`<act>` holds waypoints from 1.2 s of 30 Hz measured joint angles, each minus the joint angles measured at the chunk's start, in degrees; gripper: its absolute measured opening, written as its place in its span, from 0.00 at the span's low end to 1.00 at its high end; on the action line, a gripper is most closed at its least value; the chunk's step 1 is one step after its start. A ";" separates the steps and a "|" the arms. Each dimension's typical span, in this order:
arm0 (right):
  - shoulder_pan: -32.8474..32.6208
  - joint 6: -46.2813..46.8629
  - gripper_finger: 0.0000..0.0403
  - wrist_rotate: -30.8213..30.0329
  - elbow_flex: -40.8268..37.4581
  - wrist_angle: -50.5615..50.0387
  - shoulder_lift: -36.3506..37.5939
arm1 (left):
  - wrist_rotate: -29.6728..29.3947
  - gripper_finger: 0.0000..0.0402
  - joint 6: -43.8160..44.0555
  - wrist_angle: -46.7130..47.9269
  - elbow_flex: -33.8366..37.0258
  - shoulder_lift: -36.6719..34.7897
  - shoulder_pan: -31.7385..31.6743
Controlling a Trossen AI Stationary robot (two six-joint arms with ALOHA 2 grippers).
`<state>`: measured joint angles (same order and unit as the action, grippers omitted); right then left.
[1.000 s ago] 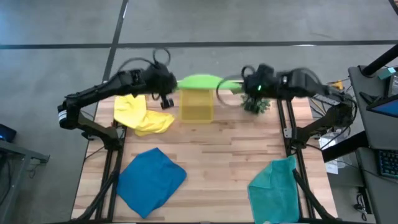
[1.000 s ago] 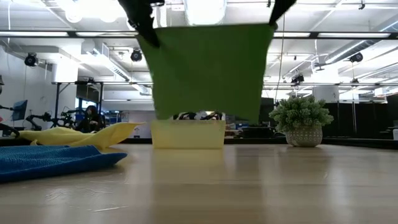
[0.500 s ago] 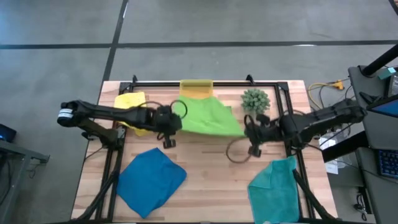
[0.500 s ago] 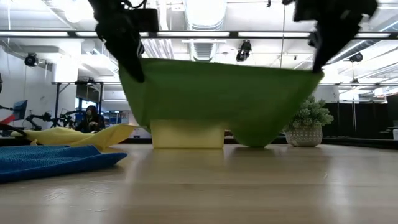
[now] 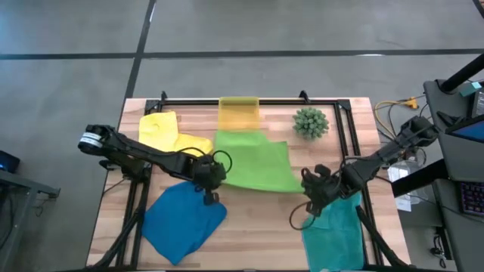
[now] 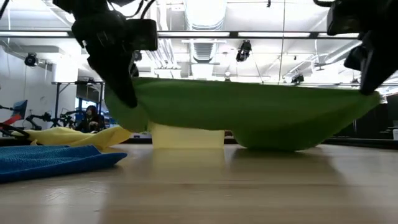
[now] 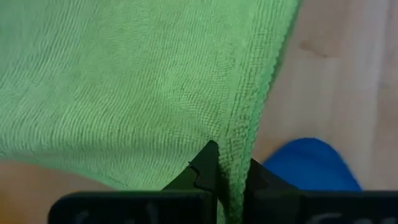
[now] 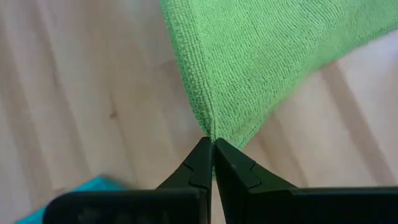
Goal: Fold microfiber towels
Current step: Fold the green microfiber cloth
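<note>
Lime green towel stretched between both claws over the middle of the worktop.
Left claw is clamped on the towel's near left corner and right claw on its near right corner; in the low view the cloth sags between them, its far part down on the wood in front of the yellow bin. Yellow towel lies crumpled at the far left, the royal blue towel at the near left just beside the left claw, and the teal towel at the near right under the right arm. A small green plant stands at the far right, well apart from the cloth.
</note>
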<state>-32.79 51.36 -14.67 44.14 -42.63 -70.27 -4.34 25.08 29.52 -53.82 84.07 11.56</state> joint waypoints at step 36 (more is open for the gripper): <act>-9.06 2.21 0.04 10.80 0.32 18.04 -17.66 | 24.52 0.00 6.06 -15.19 3.58 10.33 4.95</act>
<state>-41.85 53.58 -3.87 44.46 -24.58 -87.93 20.18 31.14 14.34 -50.24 94.40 16.51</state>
